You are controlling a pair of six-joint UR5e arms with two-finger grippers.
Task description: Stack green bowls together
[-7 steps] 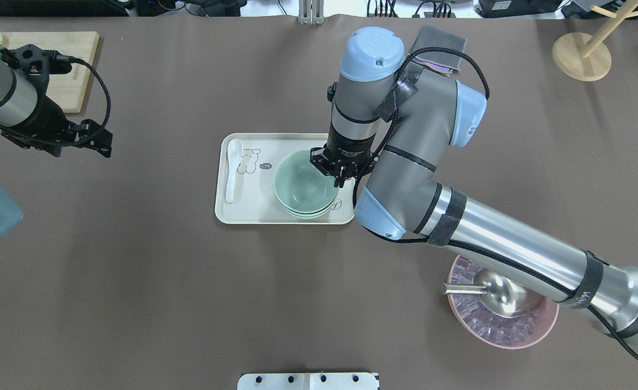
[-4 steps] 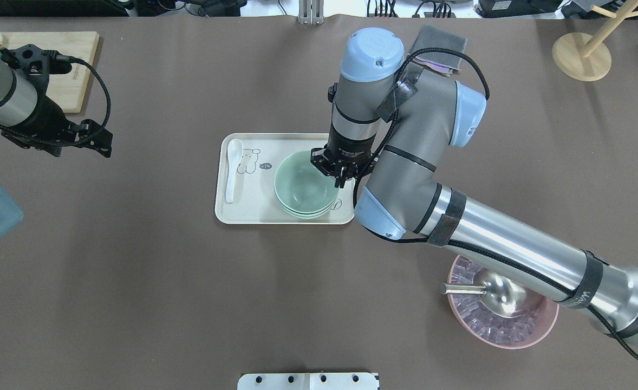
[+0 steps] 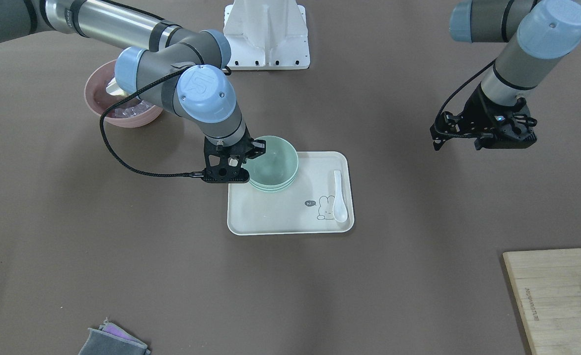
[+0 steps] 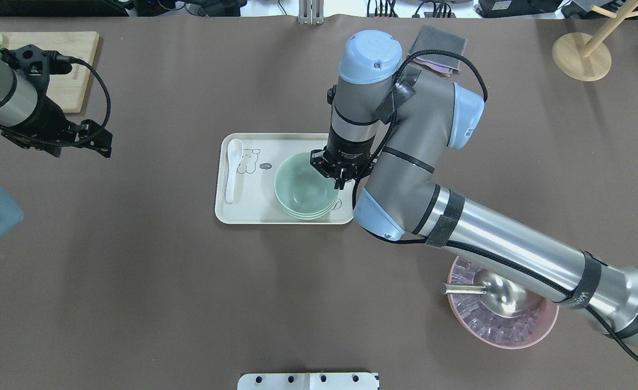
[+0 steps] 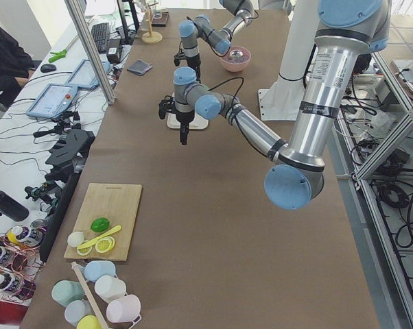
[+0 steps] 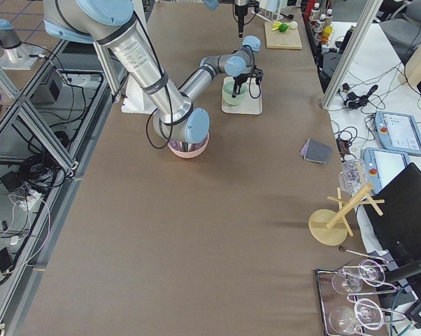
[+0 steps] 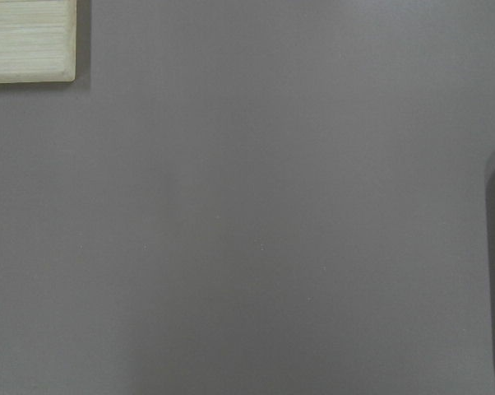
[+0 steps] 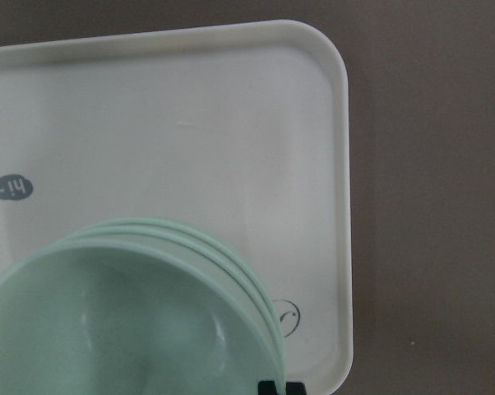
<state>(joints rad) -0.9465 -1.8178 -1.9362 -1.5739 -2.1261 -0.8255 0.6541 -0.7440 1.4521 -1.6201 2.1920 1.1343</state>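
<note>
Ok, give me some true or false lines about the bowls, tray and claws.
The green bowls sit nested on the tray. True.
The spoon lies inside the top bowl. False: it lies on the tray, beside the bowls.
The right claw is at the stack's rim. True.
The left claw hangs over the tray. False: it hangs over bare table, well aside.
The pink bowl is on the tray. False: it sits on the table, holding a metal scoop.

Silver-grey arms (image 4: 503, 254), pale-blue joint caps (image 4: 370, 54)
</note>
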